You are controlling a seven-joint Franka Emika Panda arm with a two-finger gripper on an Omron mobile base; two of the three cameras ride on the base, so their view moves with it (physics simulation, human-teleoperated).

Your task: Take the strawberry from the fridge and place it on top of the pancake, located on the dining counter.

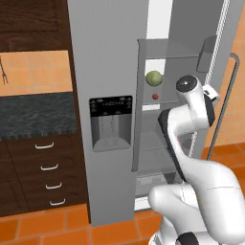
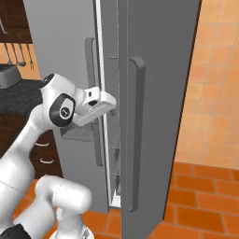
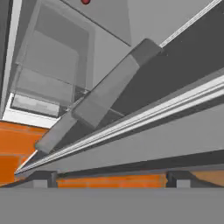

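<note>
The fridge (image 3: 109, 52) interior runs tilted, with grey shelves and door bins. A red strawberry (image 3: 85, 1) peeks in at the top edge. Orange floor tiles (image 3: 17, 144) lie at lower left.

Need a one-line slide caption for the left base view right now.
Fridge door open, strawberry on an inner shelf below a green ball, the white arm reaching toward the compartment.

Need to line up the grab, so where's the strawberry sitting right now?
In the left base view the strawberry sits on a shelf inside the open fridge, just below the green ball and left of the arm's wrist.
</note>
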